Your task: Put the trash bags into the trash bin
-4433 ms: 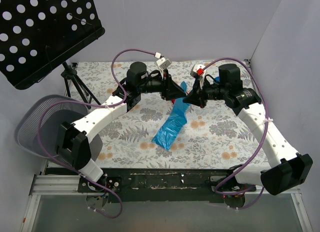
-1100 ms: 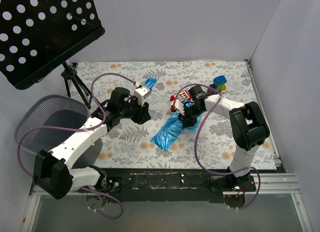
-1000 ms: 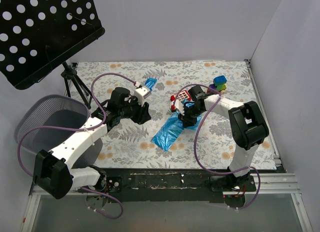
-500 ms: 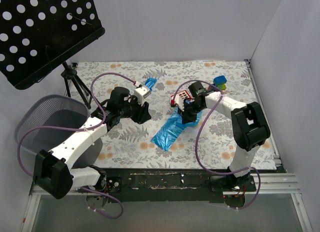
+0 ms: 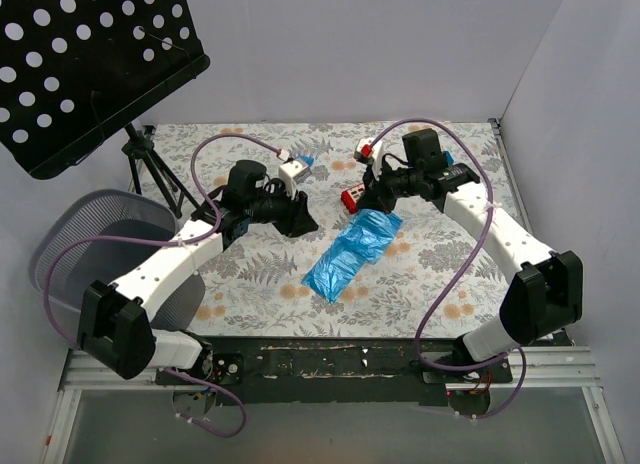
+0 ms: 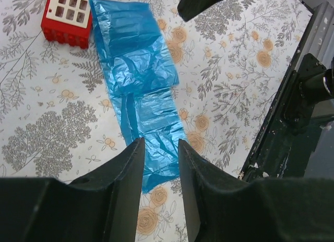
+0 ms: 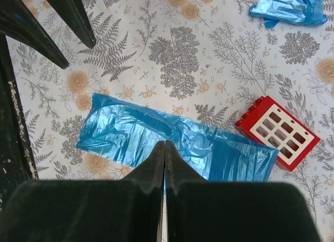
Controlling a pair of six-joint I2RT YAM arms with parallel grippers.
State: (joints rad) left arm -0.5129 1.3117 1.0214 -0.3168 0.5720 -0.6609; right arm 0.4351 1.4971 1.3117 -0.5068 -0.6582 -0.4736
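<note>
Our right pincer (image 7: 164, 144) has risen clenched empty, leaving the trash bag (image 7: 130, 132) flat beneath it, so we must regrasp; our left pincer (image 6: 160, 144) gapes.

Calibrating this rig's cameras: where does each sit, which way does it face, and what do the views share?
Top external: above and behind the bases, looking down on the table; both arms, left hand and right hand show.
Left wrist: on the left arm, looking down between its open fingers at the blue bag and red block.
Right wrist: on the right arm, looking down past its shut fingers at the same two.
Shared: blue bag and red block in all three; trash bin only from the top.
</note>
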